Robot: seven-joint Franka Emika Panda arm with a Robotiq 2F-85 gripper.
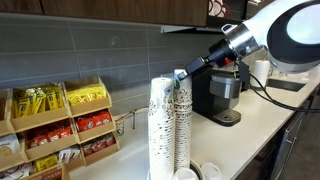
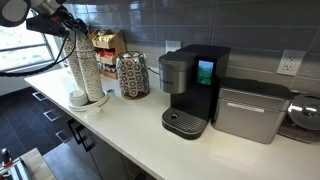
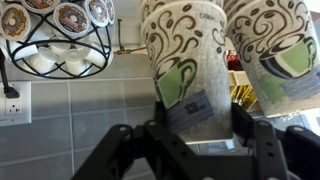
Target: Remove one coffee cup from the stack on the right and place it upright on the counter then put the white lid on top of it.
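Break-room coffee station, office kitchenette type. Pale counter (image 2: pixel 130 130), grey tile backsplash (image 2: pixel 250 30). Single-serve coffee machine (image 2: pixel 190 90) stands well apart from the gripper (image 1: pixel 181 76). Pod carousel (image 2: pixel 132 75) and rack of snack packets (image 1: pixel 60 120) are nearer (paper cup stacks (image 1: pixel 160 125) directly under it).

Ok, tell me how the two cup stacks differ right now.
The stack sits between the fingers of the gripper in the wrist view; the other stack stands free beside it. In an exterior view the stack tops out higher in the picture than the other stack, perhaps only from distance. Both are upright columns of white cups with green print.
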